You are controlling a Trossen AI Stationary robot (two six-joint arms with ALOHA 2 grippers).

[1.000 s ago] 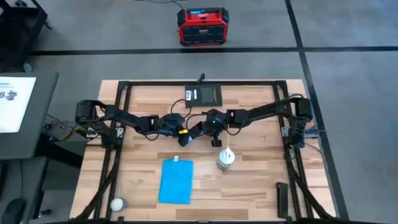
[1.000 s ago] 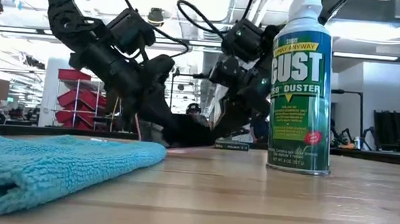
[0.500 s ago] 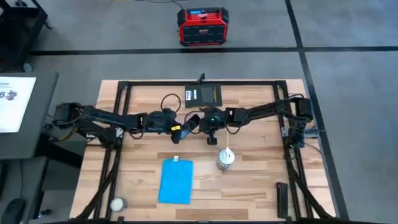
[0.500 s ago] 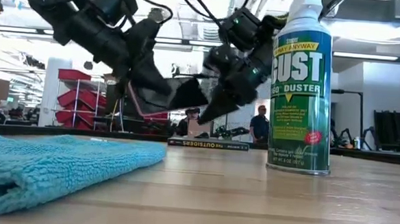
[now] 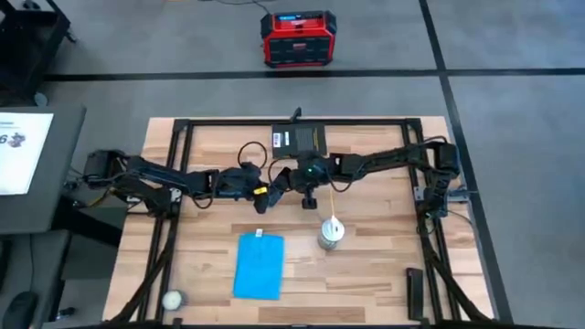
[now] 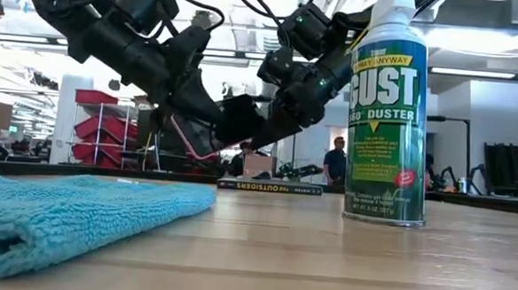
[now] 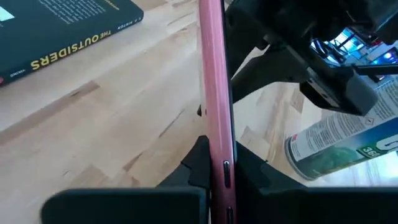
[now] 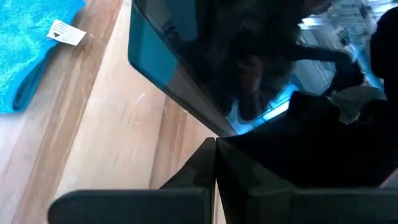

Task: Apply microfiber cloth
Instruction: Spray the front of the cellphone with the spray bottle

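The sky-blue microfiber cloth point(image 5: 259, 266) lies flat on the table near the front, its white tag point(image 8: 65, 32) at its far end; no gripper touches it. Above the table's middle, a pink-backed phone point(image 7: 214, 93) with a dark glass screen point(image 8: 249, 81) hangs between my two grippers. My left gripper point(image 5: 263, 193) is shut on it from the left. My right gripper point(image 5: 291, 180) is shut on nothing, its fingertips at the phone's lower edge. In the low view the phone's pink edge point(image 6: 190, 144) shows well above the tabletop. My left gripper pinches the phone across its two faces, one finger point(image 7: 198, 163) on each side of the thin pink edge point(image 7: 216, 146), at the phone's end toward the table's left. The phone stands on edge, lifted clear of the table. My right gripper has its empty fingertips at the phone's edge point(image 8: 214, 144) toward the table's right, coming slanting down from the right. The glass screen rises beyond the shut fingers. The phone hangs clear of the table.
A green-and-white duster can point(image 5: 331, 234) stands upright just right of the cloth. A black book point(image 5: 300, 140) lies flat at the far middle. A small round thing point(image 5: 171, 299) and a dark bar point(image 5: 415, 291) sit near the front corners.
Both grippers have risen from the tabletop and gone a little toward the far edge, only the left one keeping hold of the phone. The phone, down at the table a second ago, is now lifted clear and tilted. The cloth and the can have stayed where they were.
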